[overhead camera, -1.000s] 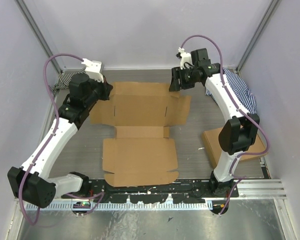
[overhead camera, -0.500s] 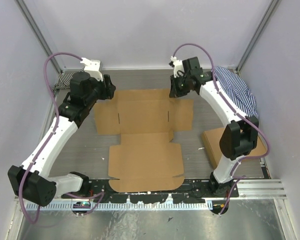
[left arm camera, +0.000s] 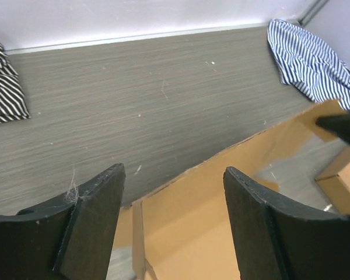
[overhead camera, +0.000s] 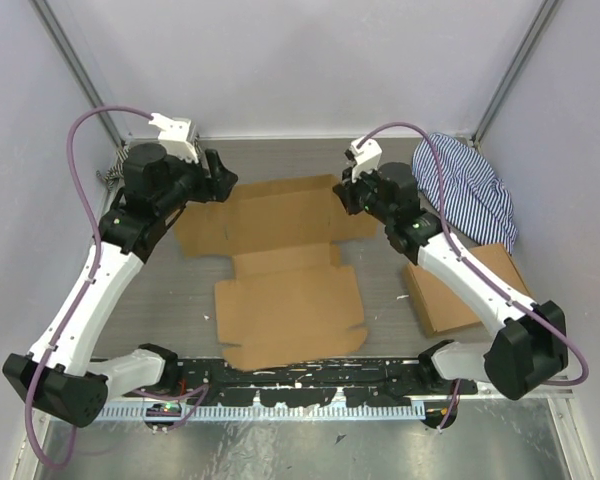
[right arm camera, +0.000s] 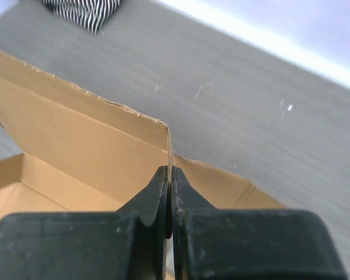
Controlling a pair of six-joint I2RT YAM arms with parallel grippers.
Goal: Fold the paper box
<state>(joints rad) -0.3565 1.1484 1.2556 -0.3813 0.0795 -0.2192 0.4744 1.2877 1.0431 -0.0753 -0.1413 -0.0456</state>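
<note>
**Top view, read from the lower edge of the frame upward.** A black rail [overhead camera: 300, 385] runs along the bottom. Just above it begins the paper box [overhead camera: 285, 305], a brown die-cut sheet spread at the centre of the grey tabletop [overhead camera: 175, 290]. Its near panel lies flat, and a narrower strip joins it to the wide far panel with side flaps.

At the lower right, a stack of flat cardboard [overhead camera: 435, 305] lies apart from the sheet, partly under the right arm [overhead camera: 465, 282].

Farther up, the right hand [overhead camera: 346, 193] meets the upper right corner of the far panel. The right wrist view shows its fingers pressed together on a thin upright edge of the cardboard, so this hand is closed on the box. That corner stands raised off the tabletop.

The left hand [overhead camera: 223, 183] hovers at the upper left corner of the sheet. In the left wrist view its two fingers [left arm camera: 90, 224] stand wide apart, with the cardboard's far edge below and between them, and they hold nothing.

Farthest back, a blue-striped cloth [overhead camera: 465, 185] lies at the upper right. A black-and-white striped cloth [left arm camera: 3, 81] lies at the upper left. Both are near the back wall [overhead camera: 280, 60].
</note>
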